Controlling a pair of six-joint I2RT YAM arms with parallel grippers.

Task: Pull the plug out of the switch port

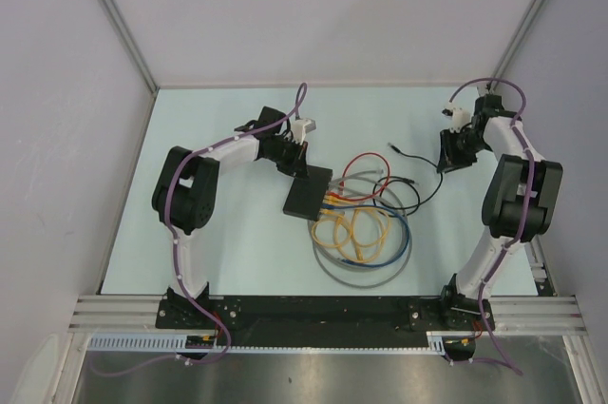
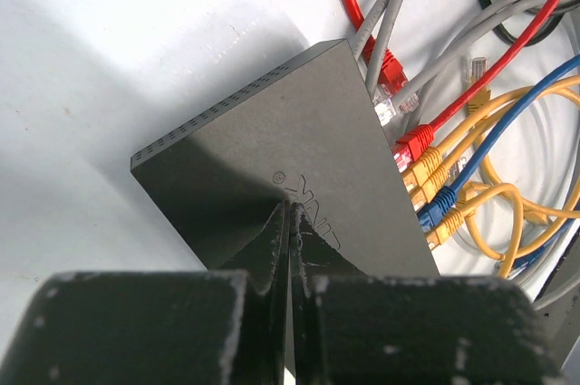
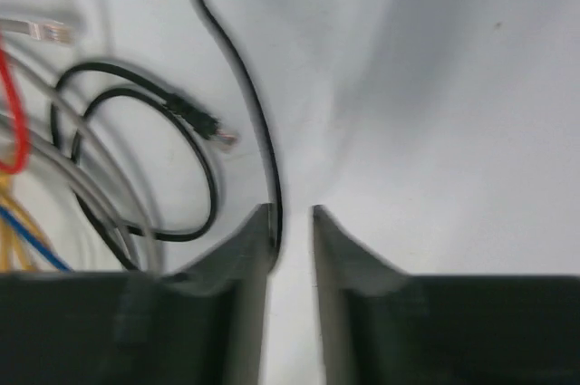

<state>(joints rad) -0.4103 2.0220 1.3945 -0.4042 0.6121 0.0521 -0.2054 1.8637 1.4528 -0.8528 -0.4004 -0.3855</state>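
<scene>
The switch (image 1: 309, 197) is seen mid-bench, pressed from above by the left hand (image 2: 288, 222), which is fully closed. The right hand (image 3: 292, 217), far right, is narrowly parted and grips nothing. A black cable (image 3: 243, 77) is seen against one finger. The plugs (image 2: 426, 168) are judged light, rigid and latched, best pinched at the body.

surface: pale table (image 1: 237, 119) | centre: flat black switch (image 1: 309, 195) lying on it | right of switch: tangled red, grey, yellow, blue cables (image 1: 366, 233) | farther right: loose black cable (image 1: 418, 176)
</scene>
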